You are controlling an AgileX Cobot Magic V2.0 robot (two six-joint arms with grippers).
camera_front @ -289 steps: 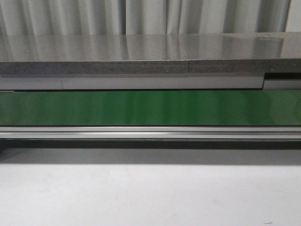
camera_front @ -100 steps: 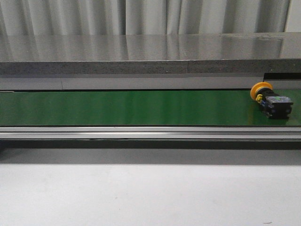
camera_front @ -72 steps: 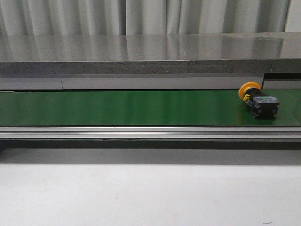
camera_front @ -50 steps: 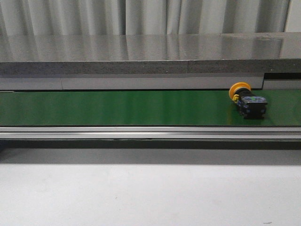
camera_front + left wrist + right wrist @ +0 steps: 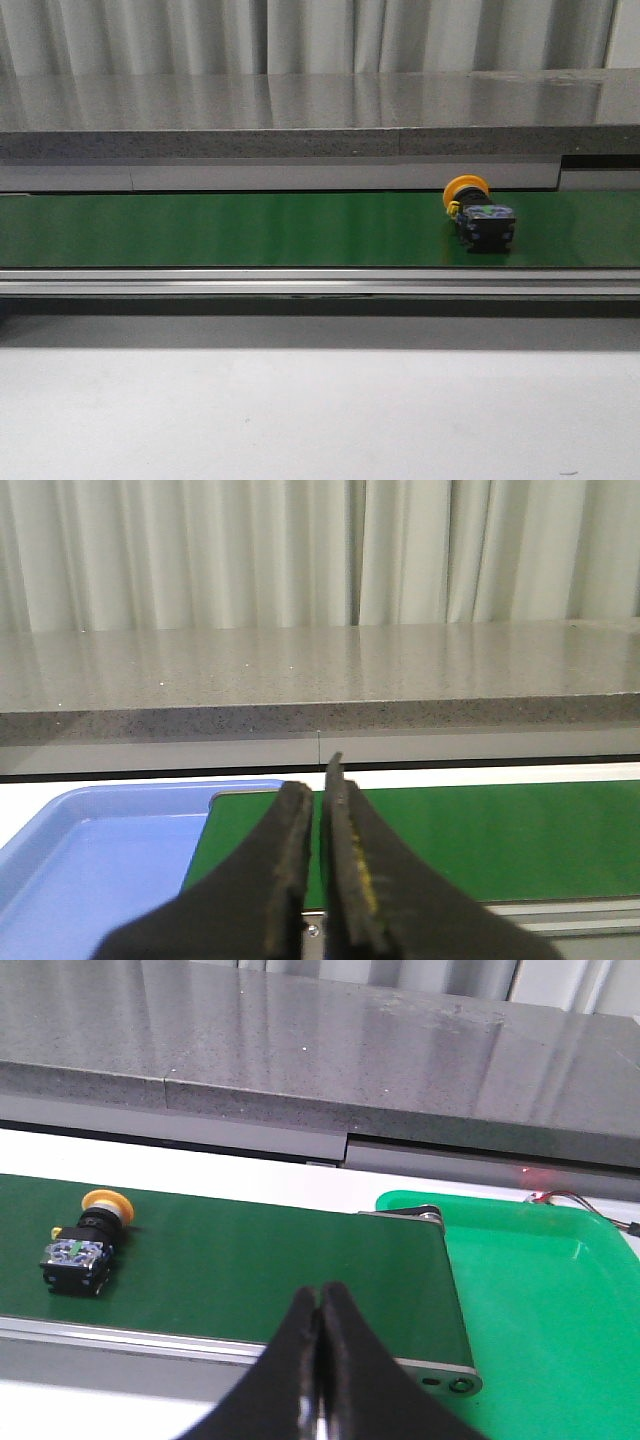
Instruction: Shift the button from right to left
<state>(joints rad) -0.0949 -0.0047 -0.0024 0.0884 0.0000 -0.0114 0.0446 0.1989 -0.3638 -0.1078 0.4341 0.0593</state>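
One button (image 5: 477, 214) has ridden the green belt (image 5: 250, 230) leftward to right-of-centre — I wait; left gripper (image 5: 318, 860) and right gripper (image 5: 320, 1360) both pinched closed, empty.

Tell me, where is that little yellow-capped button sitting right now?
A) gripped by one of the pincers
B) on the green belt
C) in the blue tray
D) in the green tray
B: the button lies on its side on the green belt, untouched, while the blue tray and the green tray show nothing in them and both pincers are shut on nothing.
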